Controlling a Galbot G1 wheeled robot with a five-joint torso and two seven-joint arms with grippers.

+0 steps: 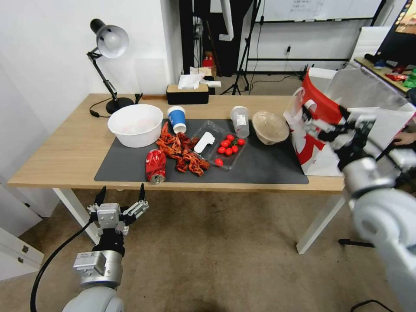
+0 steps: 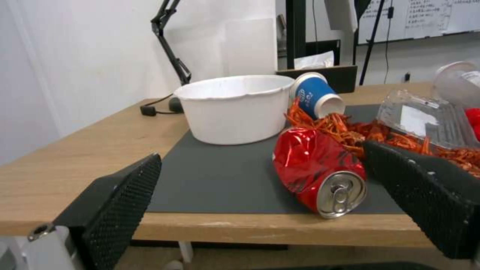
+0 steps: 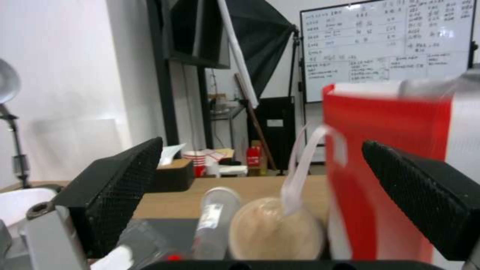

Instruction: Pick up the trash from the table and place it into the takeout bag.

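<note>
Two hands in play, neither holding anything. The left hand (image 1: 121, 196) hovers low at lower left of the head view, just off the counter (image 1: 69, 151) edge, fingers spread wide and lined up on the crushed red can (image 2: 320, 176). That can lies on its side at the near edge of the dark grey mat (image 1: 260, 167), silver top facing the hand. Dented, slick metal: the sensible play looks like closing across the crumpled waist, not the rounded end, so it can't squirt out. Behind it sit spiky red-orange scraps (image 1: 182, 151), a tipped blue paper cup (image 1: 177, 119), a clear plastic cup (image 1: 240, 121) and a tan lidded bowl (image 1: 270, 127). At right, the right hand (image 1: 331, 125) gapes open against the stiff white-and-red takeout bag (image 1: 318, 102).
</note>
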